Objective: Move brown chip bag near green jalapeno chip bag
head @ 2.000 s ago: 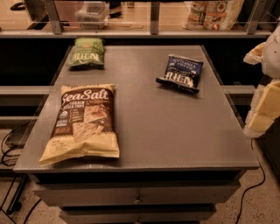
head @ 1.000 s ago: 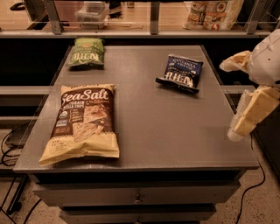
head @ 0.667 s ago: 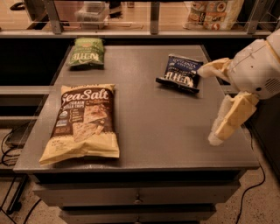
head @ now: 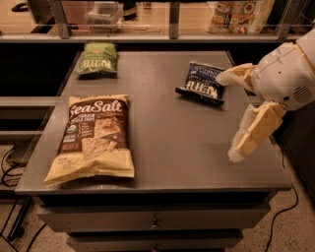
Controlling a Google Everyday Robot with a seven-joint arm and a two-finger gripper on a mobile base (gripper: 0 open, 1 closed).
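Observation:
The brown chip bag lies flat at the front left of the grey table, with its "Sea Salt" lettering facing up. The green jalapeno chip bag lies at the table's far left corner, well apart from the brown bag. My gripper hangs over the table's right side, open and empty. One cream finger points toward the blue bag and the other points down at the table. The gripper is far to the right of both bags.
A small dark blue chip bag lies at the back right of the table, just left of my upper finger. A shelf with packaged goods runs behind the table. Drawers sit under the tabletop.
My gripper has moved in from the right edge to the left, over the table's right side. The bags have not moved.

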